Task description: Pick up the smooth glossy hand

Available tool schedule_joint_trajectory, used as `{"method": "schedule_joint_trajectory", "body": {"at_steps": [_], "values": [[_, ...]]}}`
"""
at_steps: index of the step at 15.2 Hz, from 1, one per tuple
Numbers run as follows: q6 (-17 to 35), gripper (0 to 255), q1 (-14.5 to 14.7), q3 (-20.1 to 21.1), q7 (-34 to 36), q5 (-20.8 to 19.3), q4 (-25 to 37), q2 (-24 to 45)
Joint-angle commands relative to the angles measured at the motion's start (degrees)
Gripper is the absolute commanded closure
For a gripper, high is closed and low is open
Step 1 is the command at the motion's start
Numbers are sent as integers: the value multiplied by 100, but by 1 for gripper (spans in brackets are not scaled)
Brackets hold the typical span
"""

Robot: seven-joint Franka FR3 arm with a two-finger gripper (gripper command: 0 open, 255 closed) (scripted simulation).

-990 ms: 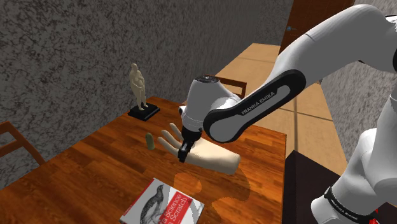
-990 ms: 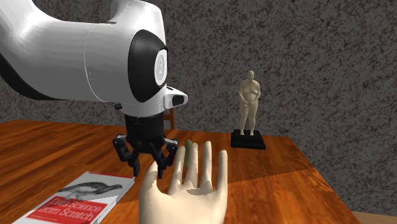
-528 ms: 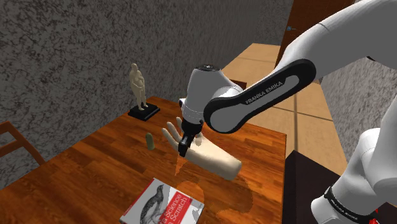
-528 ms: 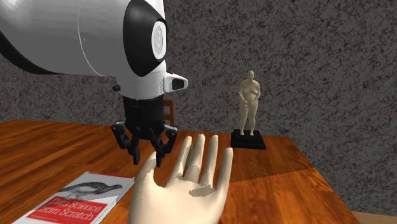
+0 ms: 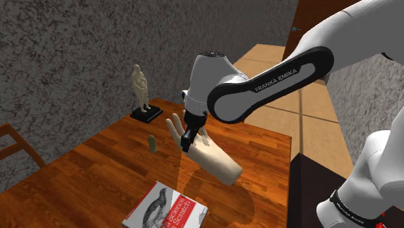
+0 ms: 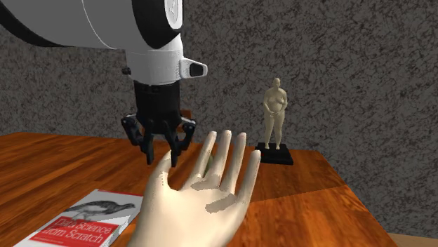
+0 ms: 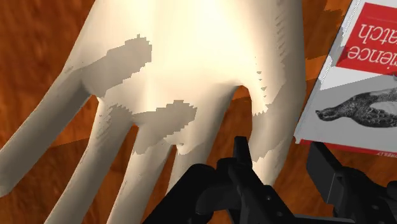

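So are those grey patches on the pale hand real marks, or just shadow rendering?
Likely shadow artefacts. Wrist view: jagged, stair-stepped grey patches on the hand, beside an almost white glare across its middle, just ahead of the claw. Second exterior view: similar blocky patches below the fingers. Shoulder view: a soft shadow on the table beneath the hand; nothing blurred.

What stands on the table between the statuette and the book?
A small grey-green peg stands upright on the table, between the statuette and the book; the shoulder view shows it.
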Motion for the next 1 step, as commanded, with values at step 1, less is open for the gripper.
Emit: {"method": "schedule_joint_trajectory", "body": {"at_steps": [1], "values": [[-49,255,5,4,11,0,43,-22]]}}
